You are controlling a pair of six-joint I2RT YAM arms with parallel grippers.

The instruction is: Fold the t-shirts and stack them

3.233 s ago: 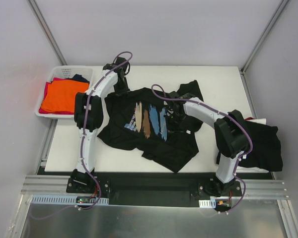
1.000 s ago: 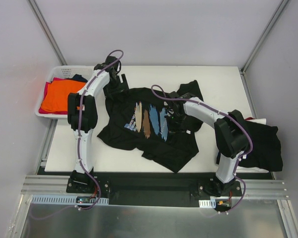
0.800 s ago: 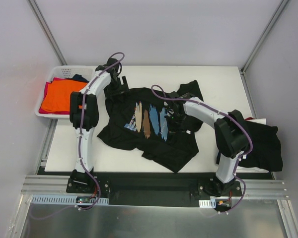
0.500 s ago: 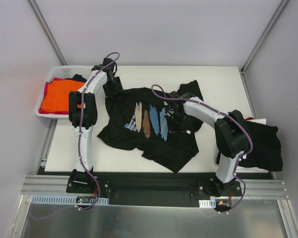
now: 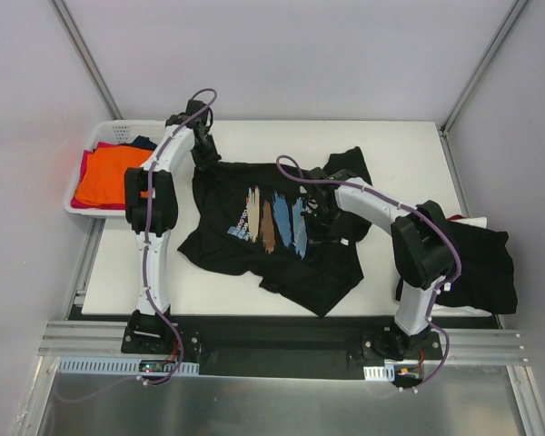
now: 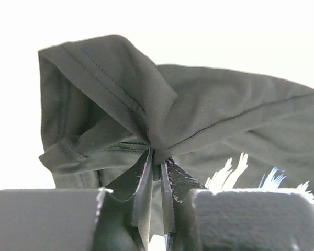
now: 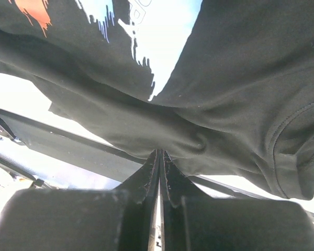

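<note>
White table holds printed black t-shirt, seemingly second black shirt behind

Left arm reaches far forward, wrist angled right, left gripper with fingers pinched on a fold of the black t-shirt; right arm bends elbow-out toward centre, right gripper with fingers pressed together, empty above that shirt's cloth.

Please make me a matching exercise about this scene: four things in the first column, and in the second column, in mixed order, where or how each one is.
Column one
1. printed t-shirt
2. orange t-shirt
3. plain black t-shirt
4. left gripper

Column two
A. inside the white basket
B. draped over the right edge of the table
C. shut on a pinch of black cloth
D. spread out at the middle of the table

Pairs: 1-D, 2-A, 3-B, 4-C.
</note>
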